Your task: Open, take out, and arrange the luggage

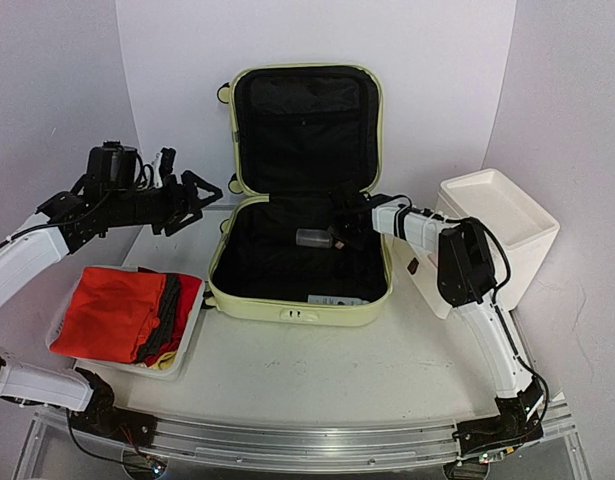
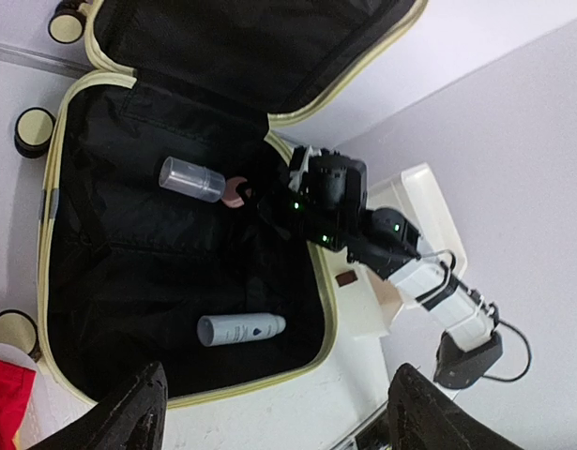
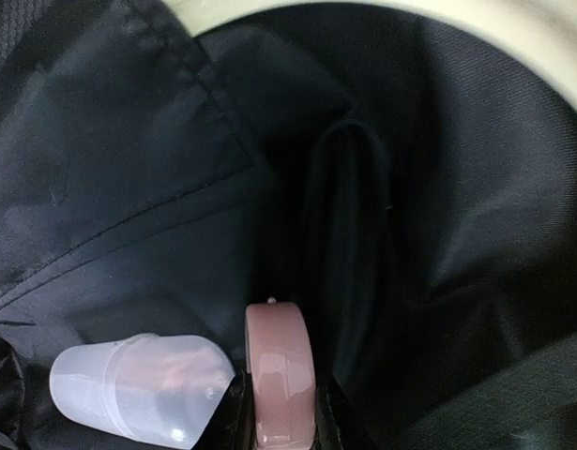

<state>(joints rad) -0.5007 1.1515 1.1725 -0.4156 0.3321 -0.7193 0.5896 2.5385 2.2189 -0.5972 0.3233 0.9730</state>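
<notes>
Top view looks down from behind; both wrist views face into the luggage, right one closest.

— What hems in your right gripper?
— It sits low inside the luggage, jaws closed around a pink disc. A clear bottle lies just beside my finger on one side, and a fold of black lining rises on the other.
— Any way out?
— Upward, yes. Behind me the upright lid is a wall. The shell's right rim runs under my forearm, with the white box just past it.
— And the shell floor?
— Open lining toward the left wall. A small bottle lies near the front rim.
— Your left side?
— My left gripper hangs spread in free air left of the shell. The clothes basket fills the table nearer my base.
</notes>
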